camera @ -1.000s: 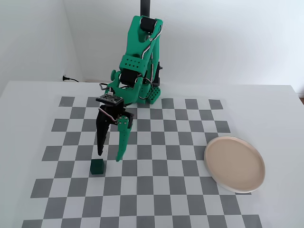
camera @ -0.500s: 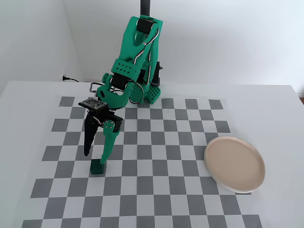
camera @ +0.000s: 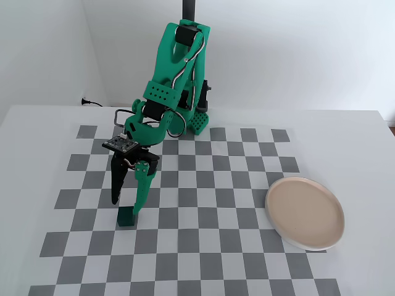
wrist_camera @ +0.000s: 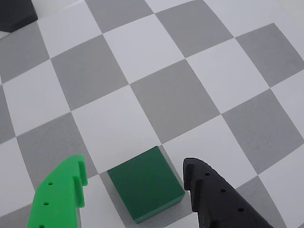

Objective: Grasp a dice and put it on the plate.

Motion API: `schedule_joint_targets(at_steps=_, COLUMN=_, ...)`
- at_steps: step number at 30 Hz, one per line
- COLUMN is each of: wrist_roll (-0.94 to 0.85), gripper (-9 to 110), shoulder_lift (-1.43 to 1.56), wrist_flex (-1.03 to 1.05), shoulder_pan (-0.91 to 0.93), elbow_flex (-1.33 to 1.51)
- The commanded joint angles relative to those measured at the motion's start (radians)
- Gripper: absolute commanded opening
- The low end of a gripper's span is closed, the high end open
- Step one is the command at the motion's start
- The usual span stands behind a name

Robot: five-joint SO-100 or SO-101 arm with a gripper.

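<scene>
Pincer (wrist_camera: 135,187) open, straddling the dice (wrist_camera: 145,190) in wrist view: green finger left, black finger right, gaps both sides. Dice sits on the checkered bench (camera: 203,246), plate (camera: 304,213) well right. Drop lower, center, then close squarely on flat faces.

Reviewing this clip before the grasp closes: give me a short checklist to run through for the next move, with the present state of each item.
1. Tool open: ok, the green and black fingers stand apart in the wrist view.
2. Dice between the fingers: ok, it sits in the gap with a finger on each side.
3. Fingers clear of the dice: ok in the wrist view, a small gap shows on both sides.
4. Tool low enough to grip: cannot tell; in the fixed view the fingertips reach the dice, depth unclear.
5. Plate empty and free: ok.
6. Path to the plate clear: ok, only bare checkerboard lies between.
</scene>
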Motion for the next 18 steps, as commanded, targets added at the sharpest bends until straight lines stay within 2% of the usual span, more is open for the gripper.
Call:
schedule_joint_targets(at_steps=1, wrist_roll=-0.009, gripper=17, shoulder_lift=-0.003, wrist_flex=-0.028, shoulder_pan=0.003, elbow_flex=-0.080)
schedule_joint_targets(at_steps=18, wrist_roll=-0.006, gripper=17, shoulder_lift=-0.107, wrist_flex=-0.112, shoulder_pan=0.002, elbow_flex=-0.081)
